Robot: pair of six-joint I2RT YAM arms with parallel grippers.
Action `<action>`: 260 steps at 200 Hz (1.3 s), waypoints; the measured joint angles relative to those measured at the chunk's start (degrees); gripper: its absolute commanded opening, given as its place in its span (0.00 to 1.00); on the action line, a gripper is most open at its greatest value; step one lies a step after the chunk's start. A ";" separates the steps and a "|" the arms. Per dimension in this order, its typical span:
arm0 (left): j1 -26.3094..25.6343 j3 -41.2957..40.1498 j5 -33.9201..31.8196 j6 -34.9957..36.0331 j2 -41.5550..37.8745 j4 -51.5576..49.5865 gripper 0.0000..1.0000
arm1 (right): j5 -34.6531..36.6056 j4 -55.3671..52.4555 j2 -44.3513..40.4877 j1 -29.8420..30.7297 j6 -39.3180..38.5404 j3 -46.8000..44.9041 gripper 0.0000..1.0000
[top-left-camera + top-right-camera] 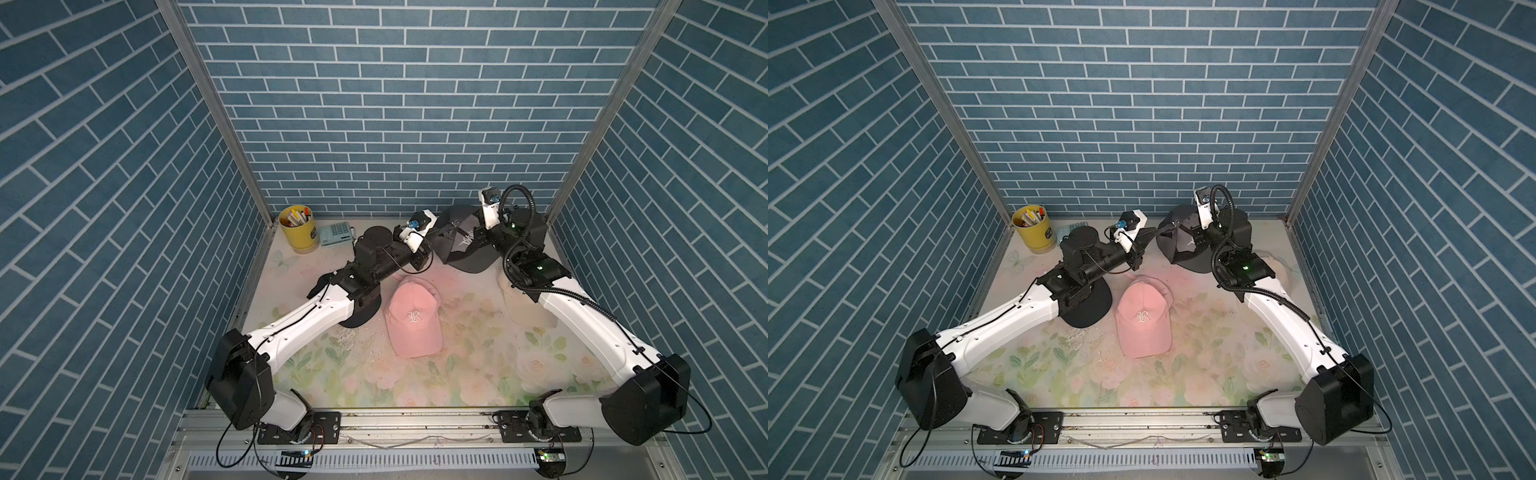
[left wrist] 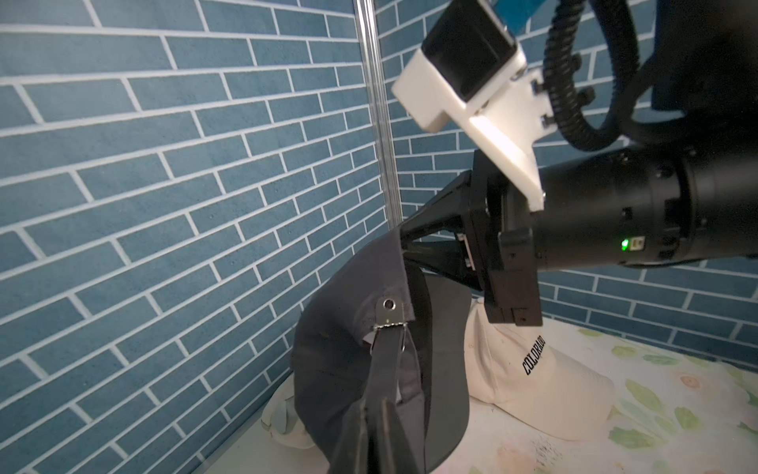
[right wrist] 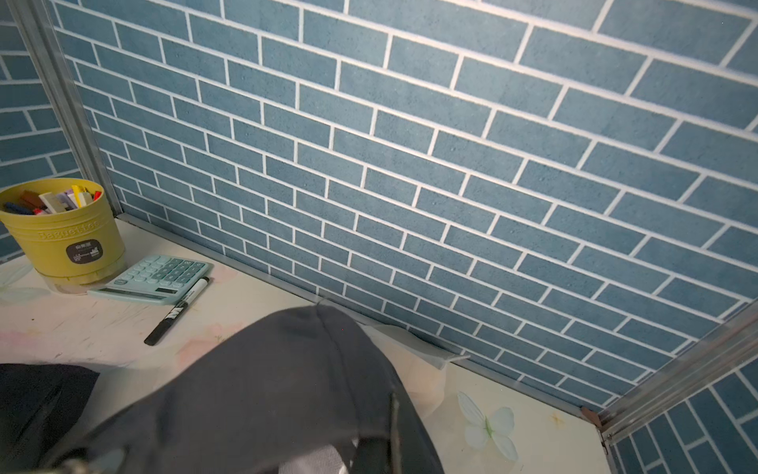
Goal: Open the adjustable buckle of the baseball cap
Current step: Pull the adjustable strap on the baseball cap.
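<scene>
table (image 1: 457, 382): floral print sheet; near half bare, open room there.
pink cap (image 1: 413, 322): fuzzy fabric, embroidered R, lies at centre, brim toward the near edge.
black cap (image 1: 1088, 309): left of the pink one, mostly hidden under the left arm.
grey cap (image 2: 340, 336): thin cloth, raised by its rim near the far edge, right of centre.
buckle (image 2: 387, 314): flat metal clasp; strap (image 2: 385, 361) runs from it.
right gripper (image 2: 405, 242): clamped on the grey cap's rim.
left gripper (image 2: 377, 410): strap lies between the fingers; pinched or loose, can't tell.
cream cap (image 2: 533, 369): right side, under the right arm, partly behind the grey cap.
far left corner: yellow cup (image 1: 297, 232), calculator (image 1: 336, 235).
</scene>
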 measured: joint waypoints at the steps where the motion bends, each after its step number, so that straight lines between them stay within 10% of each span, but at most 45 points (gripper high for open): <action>1: 0.00 0.00 -0.04 0.02 0.00 0.02 0.65 | 0.04 -0.04 0.07 -0.04 0.15 0.07 0.00; 36: 0.00 -0.13 -3.32 -2.91 0.02 1.62 0.88 | 0.15 -3.28 1.38 -0.44 3.41 3.15 0.00; 103: -1.60 -6.23 -11.47 -6.78 -0.63 7.30 0.88 | 0.52 -11.02 2.19 -0.50 11.72 11.43 0.00; 162: -11.32 -6.34 -20.48 3.15 2.95 15.21 0.89 | 0.09 -19.12 4.44 -0.48 20.81 18.03 0.00; 260: -13.18 3.04 -32.39 13.40 18.56 22.67 0.78 | -2.01 -24.22 4.50 -0.07 29.16 19.19 0.00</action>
